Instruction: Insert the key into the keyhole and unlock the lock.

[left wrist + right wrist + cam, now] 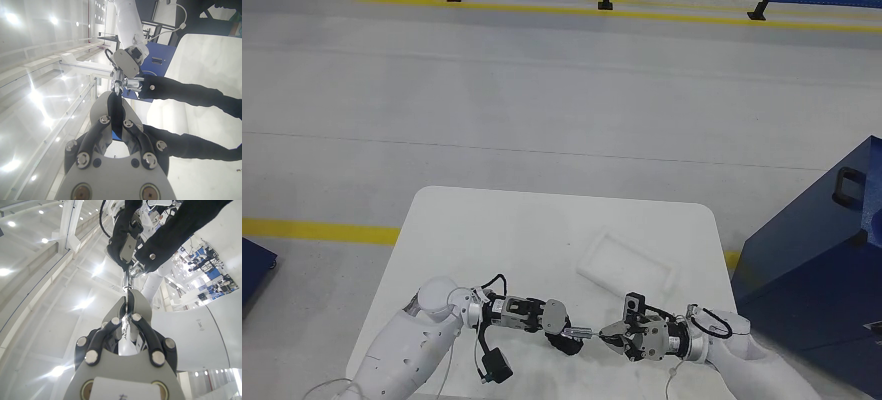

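The lock is a black cable (189, 91) with a chrome barrel (132, 83), held up above the table. My left gripper (115, 98) is shut on the black cable end right beside the barrel. My right gripper (129, 296) is shut on the silver key (127, 306), whose tip sits at the end of the chrome barrel (126, 283). In the top view the left gripper (558, 322) and right gripper (614, 335) face each other tip to tip, with the lock (580, 332) between them over the table's near middle.
A white tray (626, 262) lies on the white table (492, 230) behind the grippers. A blue cabinet (827, 270) stands off the table's right side. The cable's loop (198, 145) hangs out past the left gripper.
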Available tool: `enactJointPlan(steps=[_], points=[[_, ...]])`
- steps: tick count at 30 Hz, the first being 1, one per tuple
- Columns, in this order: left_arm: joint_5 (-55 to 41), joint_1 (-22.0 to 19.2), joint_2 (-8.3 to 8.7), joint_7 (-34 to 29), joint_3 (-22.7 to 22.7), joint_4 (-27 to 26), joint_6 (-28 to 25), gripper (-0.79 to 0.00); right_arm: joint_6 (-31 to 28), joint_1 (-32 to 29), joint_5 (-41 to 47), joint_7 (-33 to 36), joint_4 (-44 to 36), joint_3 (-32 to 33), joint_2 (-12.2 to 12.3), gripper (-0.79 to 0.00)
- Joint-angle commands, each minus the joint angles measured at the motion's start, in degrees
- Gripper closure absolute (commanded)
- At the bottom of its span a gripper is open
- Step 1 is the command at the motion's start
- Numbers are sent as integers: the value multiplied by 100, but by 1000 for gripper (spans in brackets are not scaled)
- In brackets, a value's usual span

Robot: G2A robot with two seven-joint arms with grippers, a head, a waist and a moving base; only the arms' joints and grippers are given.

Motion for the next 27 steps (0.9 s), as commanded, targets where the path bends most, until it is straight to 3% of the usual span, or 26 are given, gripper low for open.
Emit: enactJointPlan(steps=[1,19,27], points=[[0,0,0,0,0,0,0,0,120,-19,76,-25,-25,28,-3,0],[0,0,0,0,0,0,0,0,320,-122,138,-188,-146,81,-13,0],[0,0,0,0,0,0,0,0,757,-174,309,-348,-199,56,-45,0]])
